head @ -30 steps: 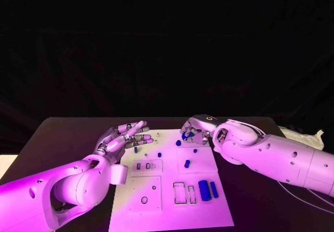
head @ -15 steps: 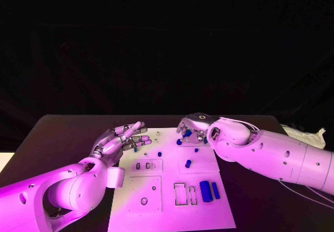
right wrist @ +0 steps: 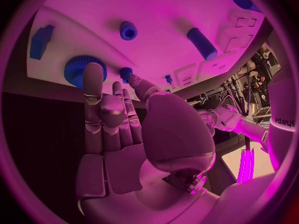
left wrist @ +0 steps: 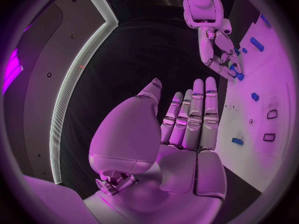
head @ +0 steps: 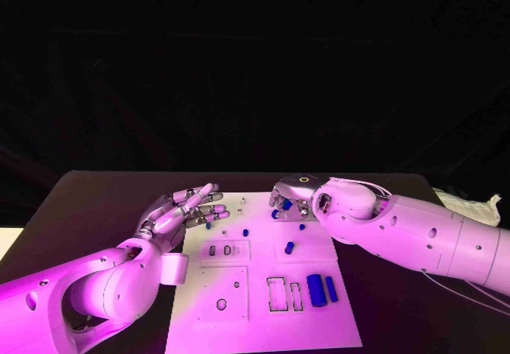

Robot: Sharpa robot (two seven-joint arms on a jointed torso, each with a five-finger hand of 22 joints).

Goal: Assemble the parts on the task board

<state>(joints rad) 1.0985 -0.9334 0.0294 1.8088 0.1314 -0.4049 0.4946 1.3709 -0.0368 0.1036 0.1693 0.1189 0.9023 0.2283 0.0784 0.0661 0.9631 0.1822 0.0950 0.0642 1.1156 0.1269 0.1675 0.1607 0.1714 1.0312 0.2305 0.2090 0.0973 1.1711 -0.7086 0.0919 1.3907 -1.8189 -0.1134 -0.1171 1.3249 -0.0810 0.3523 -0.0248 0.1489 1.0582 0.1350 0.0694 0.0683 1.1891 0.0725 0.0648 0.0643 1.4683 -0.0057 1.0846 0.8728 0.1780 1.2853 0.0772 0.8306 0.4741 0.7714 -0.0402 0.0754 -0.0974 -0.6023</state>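
Over the last second the right hand (head: 287, 200) had crept inward along the far edge of the task board (head: 250, 313), its fingertips now touching the round blue gear (right wrist: 79, 70) at about twelve o'clock on the board; whether it gripped it, I could not tell. The left hand (head: 183, 212) hovered open at ten o'clock, holding nothing. A pick-up looked imminent.

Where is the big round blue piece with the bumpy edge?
The blue gear sits at the far end of the task board, right by the fingertips of the right hand; the right wrist view shows it best.
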